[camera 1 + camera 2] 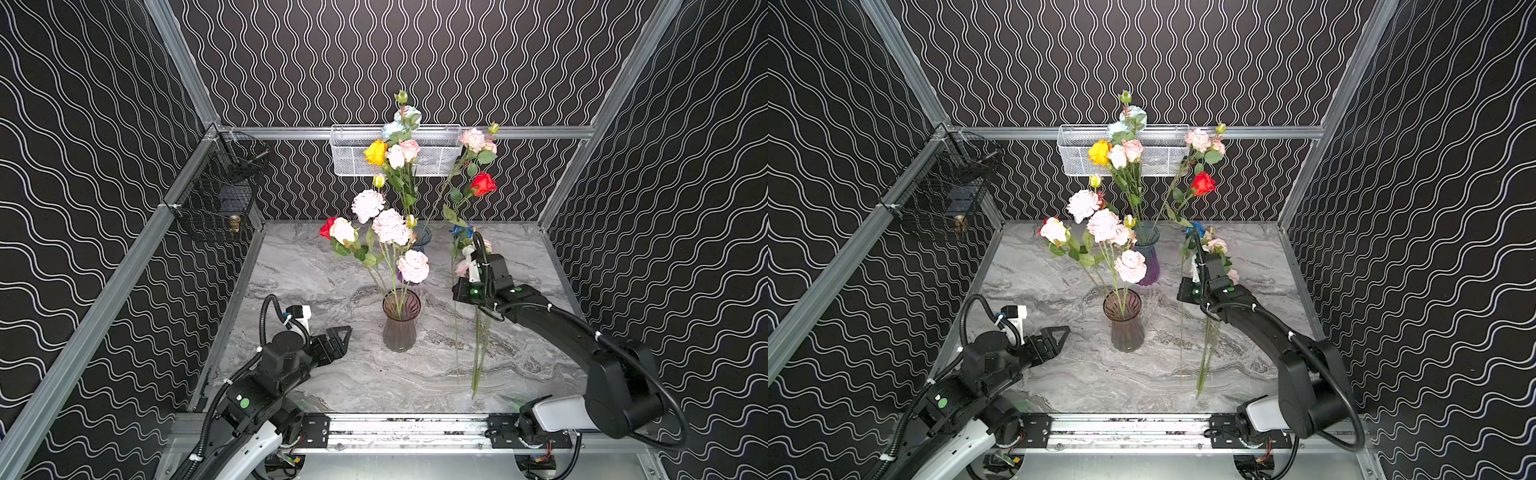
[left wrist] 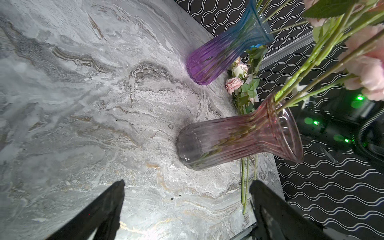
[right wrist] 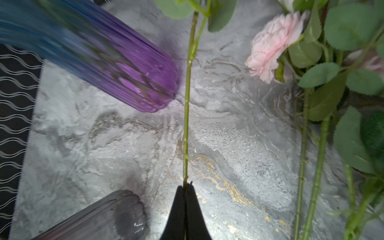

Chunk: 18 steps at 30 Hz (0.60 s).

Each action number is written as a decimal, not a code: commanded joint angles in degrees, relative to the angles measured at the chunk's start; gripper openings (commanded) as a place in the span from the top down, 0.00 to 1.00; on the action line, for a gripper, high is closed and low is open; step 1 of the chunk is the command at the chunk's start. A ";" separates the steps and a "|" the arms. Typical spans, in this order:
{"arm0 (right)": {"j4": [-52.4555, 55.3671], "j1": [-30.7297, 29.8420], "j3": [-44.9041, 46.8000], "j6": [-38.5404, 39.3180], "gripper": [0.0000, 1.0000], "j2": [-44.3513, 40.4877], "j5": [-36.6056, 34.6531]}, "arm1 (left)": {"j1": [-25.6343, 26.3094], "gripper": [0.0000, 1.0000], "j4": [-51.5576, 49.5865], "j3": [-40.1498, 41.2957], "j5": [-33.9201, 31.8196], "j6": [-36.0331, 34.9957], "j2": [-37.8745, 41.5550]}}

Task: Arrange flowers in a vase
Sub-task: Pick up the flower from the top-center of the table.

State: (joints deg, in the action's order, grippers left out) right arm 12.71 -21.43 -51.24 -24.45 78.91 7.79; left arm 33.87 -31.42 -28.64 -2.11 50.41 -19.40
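The flowers [image 1: 390, 226] stand mostly in two vases, and a few loose stems [image 1: 478, 357] lie on the grey marble table [image 1: 316, 274] at your right side, beside the right arm [image 1: 548, 311]. Black walls [image 1: 457, 62] with white wavy lines close the room; a white mesh basket [image 1: 353, 156] hangs on the back wall and a black wire basket [image 1: 216, 195] on the left one. The smoky pink vase [image 1: 400, 324] in the middle holds pale pink, white and red blooms; the blue-purple vase [image 1: 1148, 259] behind it holds yellow, white and pink ones. Your left gripper [image 1: 338, 334] hovers near the table with jaws wide apart. Your right gripper [image 3: 185, 188] is pressed together on a thin green stem [image 3: 187, 104].
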 commanded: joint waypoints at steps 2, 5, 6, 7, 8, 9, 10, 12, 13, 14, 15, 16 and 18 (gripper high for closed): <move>-3.14 -0.19 2.15 -0.67 1.00 -4.89 1.77 | -0.06 0.03 -0.36 -1.35 -1.87 -0.70 -0.72; -4.49 -0.28 3.54 -1.13 1.00 -7.77 1.83 | -0.04 0.03 -0.57 -2.02 -2.58 -0.83 -1.40; -4.61 -0.35 3.69 -1.13 1.00 -8.56 1.51 | -0.05 0.03 -0.51 -2.20 -2.79 -1.07 -1.52; -4.66 -0.34 3.89 -1.13 1.00 -9.27 1.15 | -0.06 0.03 -0.42 -2.34 -3.06 -1.10 -1.57; -4.67 -0.34 4.12 -1.12 1.00 -9.90 0.80 | -0.03 0.03 -0.29 -2.38 -3.37 -1.16 -1.61; -4.76 -0.36 4.38 -0.95 1.00 -10.67 0.37 | -0.10 0.03 0.07 -2.25 -3.66 -1.24 -1.61; -4.94 -0.28 4.84 -0.95 1.00 -11.39 0.09 | -0.05 0.03 0.37 -2.20 -3.77 -1.41 -1.61; -5.63 -0.28 5.85 -0.89 1.00 -13.39 -0.53 | 0.02 0.03 1.09 -2.03 -4.03 -1.49 -1.66; -6.02 -0.32 6.34 -1.04 1.00 -14.32 -0.86 | -0.11 0.03 1.33 -2.02 -4.04 -1.55 -1.73; -6.47 -0.28 6.94 -1.20 1.00 -15.25 -1.23 | -0.09 0.03 1.44 -1.96 -4.11 -1.55 -1.80; -6.62 -0.33 7.34 -1.25 1.00 -16.05 -1.79 | 0.01 0.03 1.61 -1.94 -4.08 -1.55 -1.82; -6.69 -0.28 7.55 -1.21 1.00 -16.67 -2.43 | -0.08 0.03 1.71 -1.94 -4.09 -1.66 -1.86; -7.12 -0.36 8.10 -1.13 1.00 -18.19 -3.56 | -0.07 0.03 1.88 -1.90 -4.19 -1.62 -1.77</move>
State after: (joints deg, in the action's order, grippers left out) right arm 8.40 -21.69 -43.70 -24.99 62.13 6.52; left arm 33.87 -31.18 -30.41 -5.41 49.45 -21.12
